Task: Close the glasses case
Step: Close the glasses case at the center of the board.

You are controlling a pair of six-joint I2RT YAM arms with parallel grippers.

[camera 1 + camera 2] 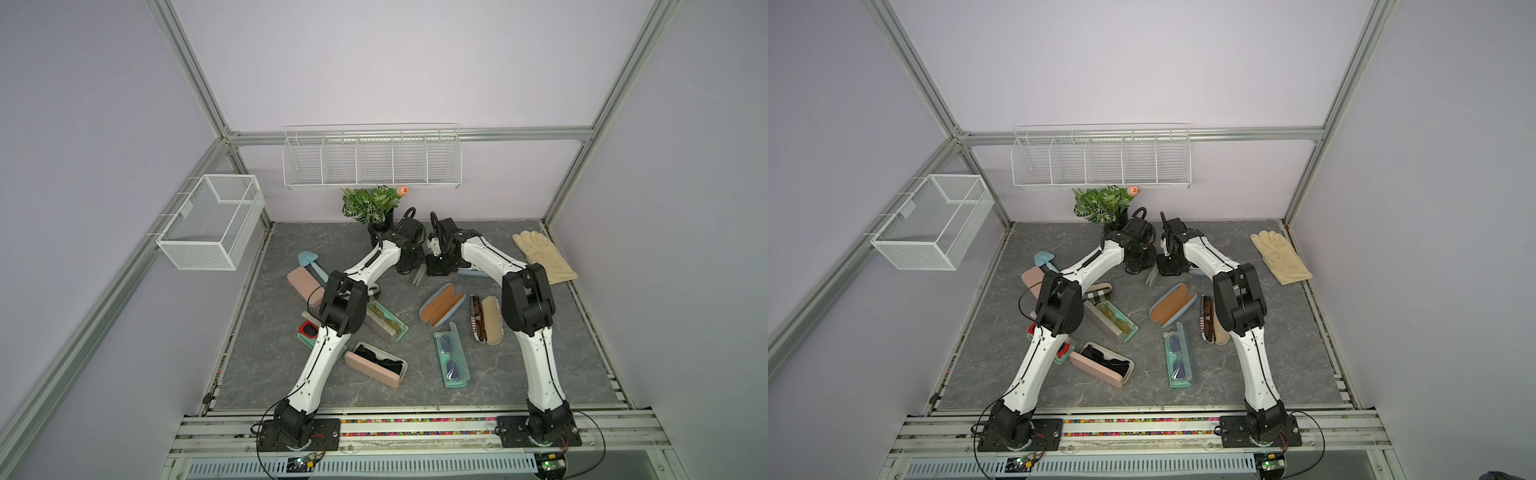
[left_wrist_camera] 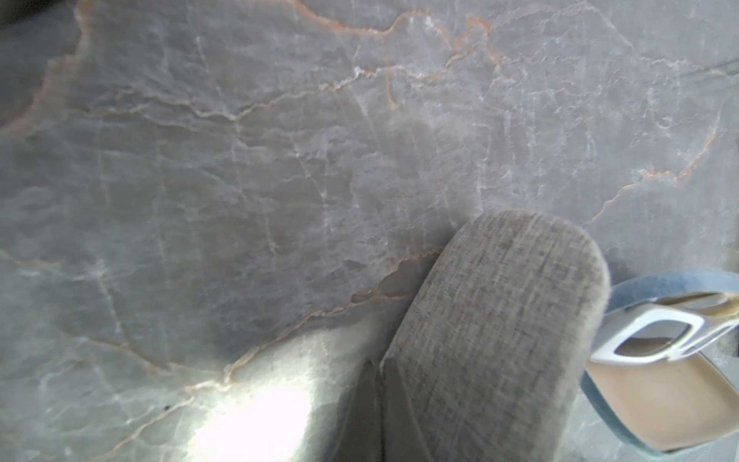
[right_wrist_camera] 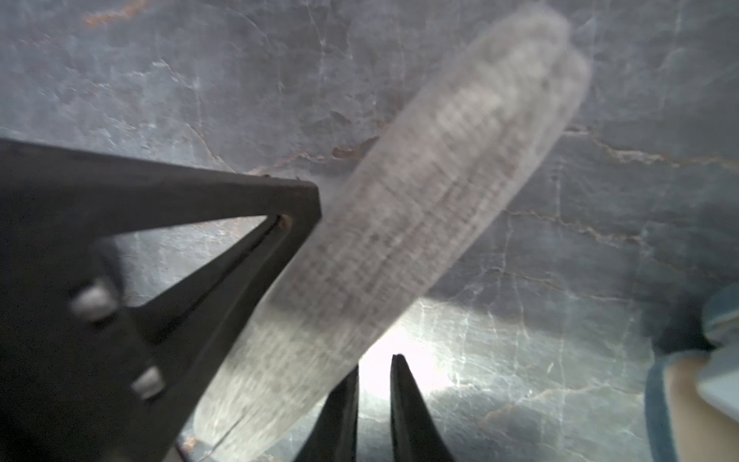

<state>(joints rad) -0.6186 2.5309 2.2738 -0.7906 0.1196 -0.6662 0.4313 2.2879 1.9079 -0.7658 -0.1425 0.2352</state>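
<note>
A grey, marble-veined counter [image 1: 519, 365] floors a booth with lilac walls and aluminium frame posts [image 1: 187, 70]. A potted plant [image 1: 372, 203] stands at the counter's back edge, against the rear wall. A white wire shelf [image 1: 372, 160] hangs on that wall just above the plant, and a mesh basket [image 1: 210, 222] hangs on the side wall well to the plant's left.

The grey fabric glasses case [image 1: 418, 276] lies just in front of the plant and a little to its right, between the two hands. Its halves look pressed together, though the right wrist view is blurred. The left hand [image 2: 374, 384] has its fingers together with nothing between them, right against the case's side. The right hand [image 3: 375, 362] stands just beside the case, fingers slightly apart, with bare counter showing in the gap.

Farther forward from the plant lie opened cases, among them a tan-lined case [image 1: 441, 304]. A cream glove [image 1: 542, 257] lies well to the plant's right, near the counter's side edge. Bare counter runs from the plant toward the glove. More bare counter lies farthest from the plant, beside the front rail [image 1: 415, 419].
</note>
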